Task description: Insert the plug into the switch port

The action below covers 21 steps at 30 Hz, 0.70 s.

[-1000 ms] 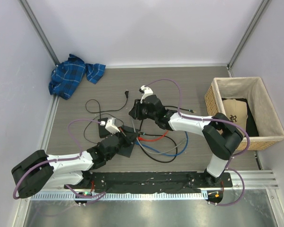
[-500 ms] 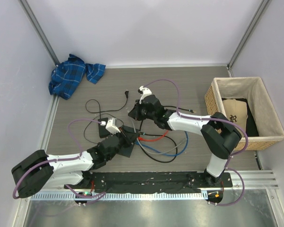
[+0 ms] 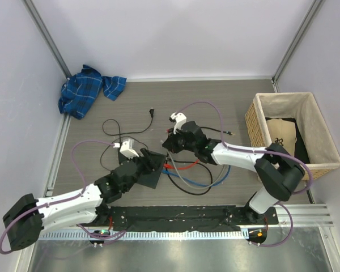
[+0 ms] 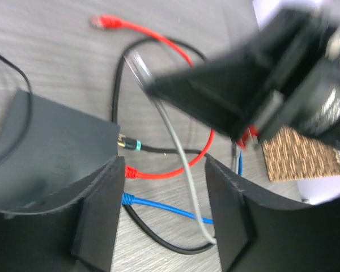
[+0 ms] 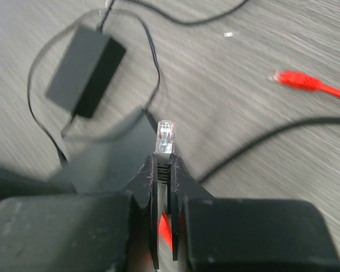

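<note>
Grey wood-grain tabletop (image 3: pixel 226 102) fills the space between pale walls, with both arms reaching in from 6 o'clock. Near the table's middle, the plug (image 5: pixel 166 136), a clear snap-in connector, sticks out from the tips of the right gripper (image 5: pixel 161 170), whose fingers are pinched together on it. In the top view the right gripper (image 3: pixel 169 144) hangs just off the 1 o'clock corner of the switch (image 3: pixel 153 173), a flat dark box. The plug is apart from the box. In the left wrist view, the switch port (image 4: pixel 118 156) lies along the box edge that faces 3 o'clock. A black cable (image 4: pixel 153 149), a red cable (image 4: pixel 158 174) and a blue cable (image 4: pixel 164 207) are seated along that edge. Which socket is free I cannot tell.

The left gripper (image 4: pixel 164 215) has its jaws well apart. One finger is over the box's near corner and nothing sits between them. A grey cable (image 4: pixel 181 153) runs down through that gap. The loose red end (image 5: pixel 294 79) lies on the table at 2 o'clock of the plug. The adapter brick (image 5: pixel 85 71) with its thin cord sits at 10 o'clock. Farther out are a wicker basket (image 3: pixel 255 122) at the table's 3 o'clock and a blue plaid cloth (image 3: pixel 85 90) at 10 o'clock.
</note>
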Tool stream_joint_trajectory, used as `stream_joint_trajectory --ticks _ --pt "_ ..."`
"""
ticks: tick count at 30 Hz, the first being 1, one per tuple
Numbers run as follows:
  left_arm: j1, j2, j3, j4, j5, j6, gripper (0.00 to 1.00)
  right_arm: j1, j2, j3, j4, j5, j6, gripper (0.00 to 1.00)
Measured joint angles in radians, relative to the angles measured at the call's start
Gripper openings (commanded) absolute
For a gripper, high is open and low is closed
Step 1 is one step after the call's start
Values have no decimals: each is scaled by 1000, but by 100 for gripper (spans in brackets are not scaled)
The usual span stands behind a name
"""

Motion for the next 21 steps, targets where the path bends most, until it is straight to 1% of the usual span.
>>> stream_joint_trajectory --ticks 3,6,9,13,16,21 --pt "14 -76 22 -85 -29 31 76 0 -84 -77 -5 -6 -77 1" --pt "51 -113 50 -180 -38 58 83 0 -157 -140 -11 -17 -155 1" --pt "110 -114 93 -285 -26 82 87 0 -220 -195 -18 -26 -213 1" --pt "182 -84 156 -410 15 99 87 0 -274 -254 -21 -61 -268 1" --pt "213 -49 189 -497 45 97 87 8 -296 -285 -21 -108 -305 1" --pt "237 31 247 -642 83 85 86 90 -296 -294 -29 -167 -385 1"
